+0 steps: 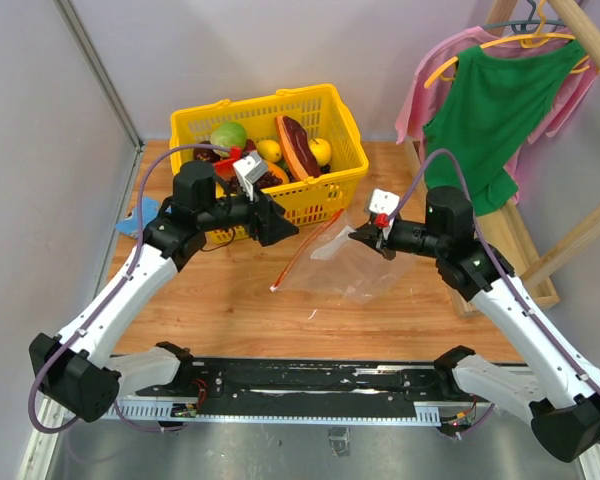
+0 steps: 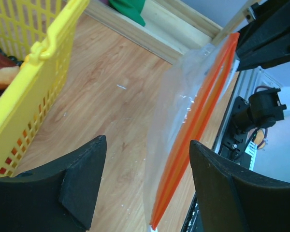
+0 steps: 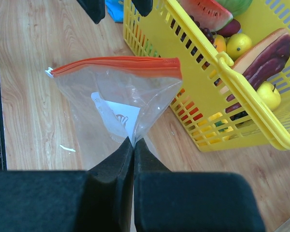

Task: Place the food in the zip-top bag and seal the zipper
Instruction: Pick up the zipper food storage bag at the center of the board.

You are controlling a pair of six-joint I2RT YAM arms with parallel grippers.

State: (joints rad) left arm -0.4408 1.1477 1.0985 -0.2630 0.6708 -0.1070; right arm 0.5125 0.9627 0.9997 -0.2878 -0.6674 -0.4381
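The clear zip-top bag [image 1: 345, 265] hangs over the wooden table, pinched at one edge by my shut right gripper [image 1: 367, 238]. Its red-orange zipper [image 1: 302, 255] slants down to a white slider tab [image 1: 273, 289]. In the right wrist view the gripper [image 3: 134, 141] grips the bag [image 3: 87, 96] below the zipper [image 3: 116, 65]. My left gripper [image 1: 285, 228] is open; in its wrist view the jaws [image 2: 147, 141] straddle the bag [image 2: 169, 111] and zipper [image 2: 198, 128] without touching. The watermelon slice [image 3: 208, 12], a yellow fruit [image 3: 239, 44] and a dark purple piece [image 3: 230, 27] lie in the basket.
The yellow lattice basket [image 1: 280, 100] stands behind the left gripper, also holding a green cabbage [image 1: 228, 134]. A wooden rack [image 1: 570, 240] with green [image 1: 490, 110] and pink clothes stands at the right. A blue item [image 1: 130, 225] lies at the left. A white paper slip [image 3: 118, 116] is inside the bag.
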